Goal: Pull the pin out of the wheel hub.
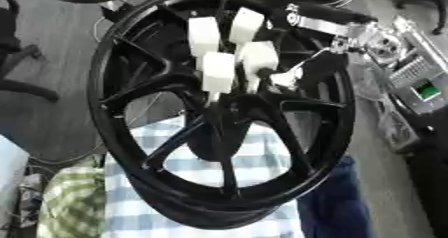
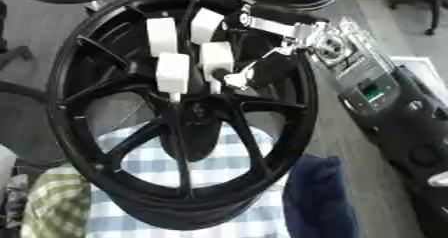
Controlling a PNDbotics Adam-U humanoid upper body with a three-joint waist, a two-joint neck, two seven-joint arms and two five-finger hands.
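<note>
Left eye view
Wheel: a black spoked wheel (image 1: 157, 154) stands tilted before me and fills most of the picture.
My right hand: it comes in from the upper right and lies over the upper spokes; my hand (image 1: 229, 52) has black and silver fingers (image 1: 218, 72).
Hold: the fingers are spread apart around the right-hand white block, and I cannot tell whether they hold anything.
Pin: white block-headed pins stand in the hub.
Under the wheel: a blue-and-white checked cloth (image 1: 197, 169), a green checked cloth (image 1: 70, 202) to its left, and a dark blue cloth (image 1: 332, 202) to its right.

Right eye view
Wheel: the same wheel, further left in view.
Hand: the silver wrist (image 2: 280, 29) reaches over the rim at upper right.
Right side: the grey body of my right gripper, with a green circuit board, shows beside the wheel.
My left hand: not seen.
</note>
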